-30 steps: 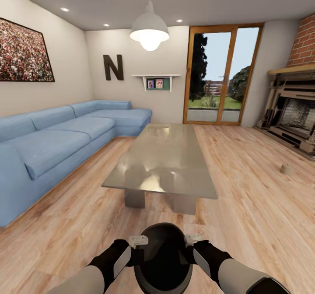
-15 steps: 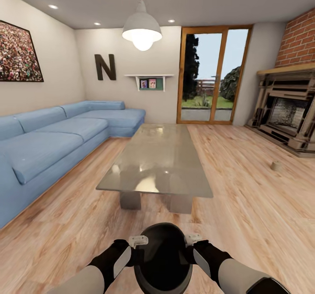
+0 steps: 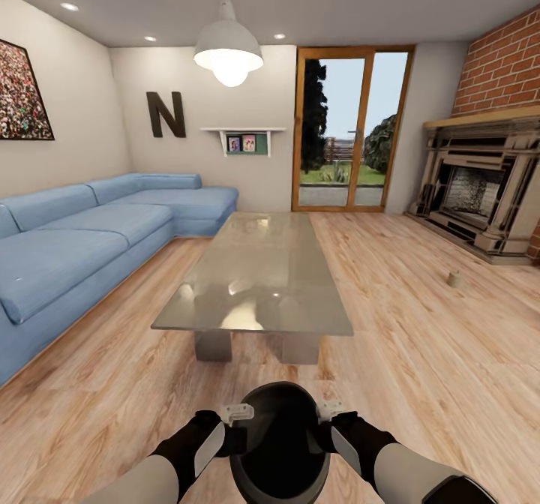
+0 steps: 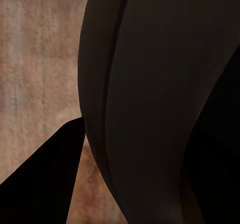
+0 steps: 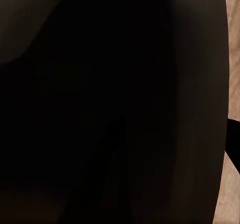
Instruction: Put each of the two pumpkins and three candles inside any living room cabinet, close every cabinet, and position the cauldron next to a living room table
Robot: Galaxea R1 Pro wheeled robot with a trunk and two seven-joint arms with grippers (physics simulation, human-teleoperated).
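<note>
Wood floor (image 3: 420, 339), glass table (image 3: 259, 279) ahead; candle (image 3: 454, 279) far right nr fireplace (image 3: 480, 204).
Cauldron (image 3: 281, 444) pinched betw. L gripper (image 3: 237, 414) & R gripper (image 3: 330, 412); jaw gaps hidden, opening can't tell; base cut off.

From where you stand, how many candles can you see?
1. A single candle stands on the wooden floor in front of the fireplace, right of the glass table. Others may be hidden.

Both arms forward, wrists converging.
</note>
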